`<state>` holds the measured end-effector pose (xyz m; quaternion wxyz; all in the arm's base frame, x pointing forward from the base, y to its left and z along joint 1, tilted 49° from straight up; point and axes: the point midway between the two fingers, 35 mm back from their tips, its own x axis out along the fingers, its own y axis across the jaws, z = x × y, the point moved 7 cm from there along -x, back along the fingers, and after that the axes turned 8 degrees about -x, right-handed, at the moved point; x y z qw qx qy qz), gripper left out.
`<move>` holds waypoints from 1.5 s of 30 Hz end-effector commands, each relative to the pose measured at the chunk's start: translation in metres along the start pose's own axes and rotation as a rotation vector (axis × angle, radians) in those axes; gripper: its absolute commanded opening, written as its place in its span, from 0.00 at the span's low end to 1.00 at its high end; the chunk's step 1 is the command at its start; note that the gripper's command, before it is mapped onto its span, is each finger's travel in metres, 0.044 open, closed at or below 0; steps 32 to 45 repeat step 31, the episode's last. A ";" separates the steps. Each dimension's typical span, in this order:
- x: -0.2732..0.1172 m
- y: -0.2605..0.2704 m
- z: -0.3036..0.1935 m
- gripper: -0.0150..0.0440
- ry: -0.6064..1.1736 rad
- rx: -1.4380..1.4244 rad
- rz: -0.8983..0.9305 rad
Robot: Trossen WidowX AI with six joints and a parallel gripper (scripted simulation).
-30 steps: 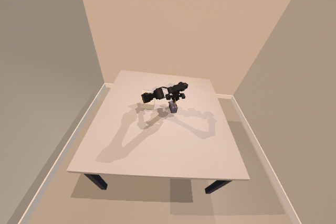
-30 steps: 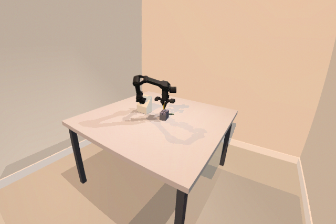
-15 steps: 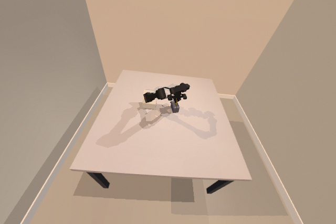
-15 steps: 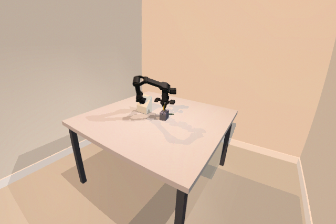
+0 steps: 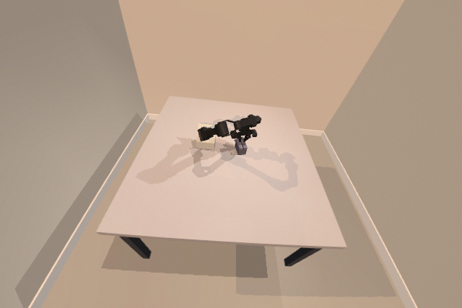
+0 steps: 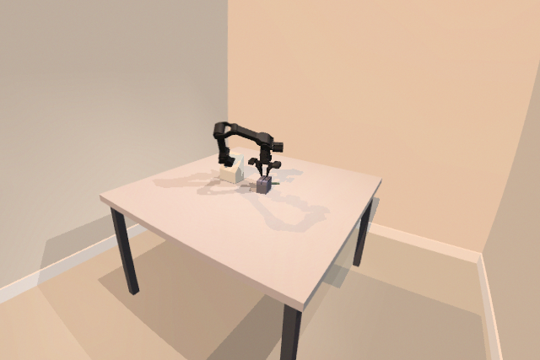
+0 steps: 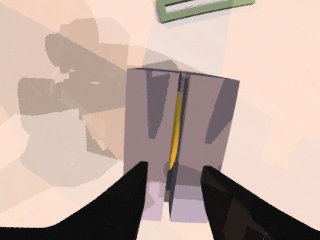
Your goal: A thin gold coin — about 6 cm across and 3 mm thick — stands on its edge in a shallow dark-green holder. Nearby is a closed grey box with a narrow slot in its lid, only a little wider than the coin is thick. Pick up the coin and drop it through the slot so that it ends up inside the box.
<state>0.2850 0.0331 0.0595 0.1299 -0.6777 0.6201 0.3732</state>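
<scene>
Wrist view, nearest first: my fingers are parted, nothing between them, one dark tip on each side of the slot line. I read that as a release stance: spread just enough to clear the disc's faces without knocking it sideways.

Right below them, the grey box [image 7: 180,143], lid up, with the slot [image 7: 178,127] running lengthwise between the fingertips. The coin [image 7: 175,135] is in the slot, edge-on, only a thin gold sliver showing. Can't tell whether it's fully through or hung partway on the slot edges. The alignment makes sense: the slot is barely wider than the coin, so the coin's plane had to sit parallel to it, hence the wrist square over the lid.

Further out on the table [image 7: 280,94], the green holder [image 7: 206,2] lies empty, well apart from the box.

Exterior view: the arm [image 6: 244,133] arches over from its pale base block [image 6: 230,171], pointing straight down at the box. A vertical approach keeps the coin from tilting.

My call: drop is nearly done; I'd confirm the coin isn't jammed.
</scene>
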 end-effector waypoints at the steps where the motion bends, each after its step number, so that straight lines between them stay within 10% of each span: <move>1: 0.000 0.000 0.000 0.53 0.000 0.002 0.000; 6: 0.000 0.000 0.000 0.53 0.000 0.002 0.000; 17: -0.050 0.002 0.001 1.00 0.003 -0.004 0.004; 45: -0.059 0.003 0.001 1.00 0.005 -0.005 0.006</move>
